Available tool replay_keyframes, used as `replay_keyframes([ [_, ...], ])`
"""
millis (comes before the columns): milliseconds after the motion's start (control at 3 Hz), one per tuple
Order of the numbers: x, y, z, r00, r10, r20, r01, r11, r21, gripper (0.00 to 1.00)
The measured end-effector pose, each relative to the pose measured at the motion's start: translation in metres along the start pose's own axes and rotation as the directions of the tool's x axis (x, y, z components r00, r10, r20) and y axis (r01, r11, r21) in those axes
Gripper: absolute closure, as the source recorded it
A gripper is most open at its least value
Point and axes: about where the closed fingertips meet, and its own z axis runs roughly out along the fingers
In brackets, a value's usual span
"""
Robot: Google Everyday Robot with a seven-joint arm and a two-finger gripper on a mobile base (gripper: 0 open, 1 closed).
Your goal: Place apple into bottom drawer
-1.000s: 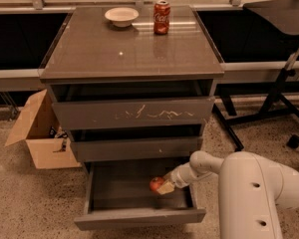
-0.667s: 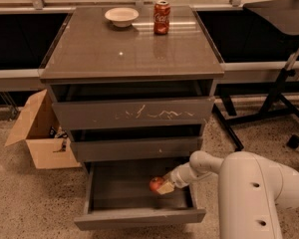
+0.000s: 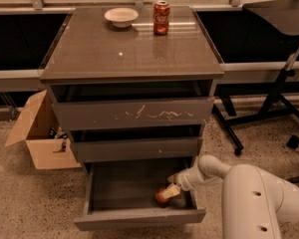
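The bottom drawer (image 3: 139,217) of the grey cabinet is pulled open, a wide shallow grey tray. The small red apple (image 3: 161,196) is inside it, low at the right front part, at or just above the drawer floor. My gripper (image 3: 170,191) reaches in from the right over the drawer's side and is open at the apple, with its pale fingertips (image 3: 173,189) against the apple's right side. My white arm (image 3: 254,198) fills the lower right corner.
The scratched top drawer (image 3: 134,114) and plain middle drawer (image 3: 135,149) are closed. A red Coca-Cola can (image 3: 161,18) and a white bowl (image 3: 121,17) stand on the cabinet top. An open cardboard box (image 3: 40,139) sits at left, a chair base (image 3: 284,108) at right.
My gripper has opened and moved slightly right inside the open bottom drawer, letting go of the apple, which is now lower toward the drawer floor. Nothing else has moved.
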Motion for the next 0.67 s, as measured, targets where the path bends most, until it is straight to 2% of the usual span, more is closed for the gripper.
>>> replay_keyframes([
  [333, 0.003, -0.006, -0.023, 0.995, 0.01, 0.101, -0.008, 0.9996, -0.026, 0.0],
  [667, 0.005, -0.008, -0.059, 0.983, 0.003, 0.181, -0.003, 1.0, 0.0, 0.0],
])
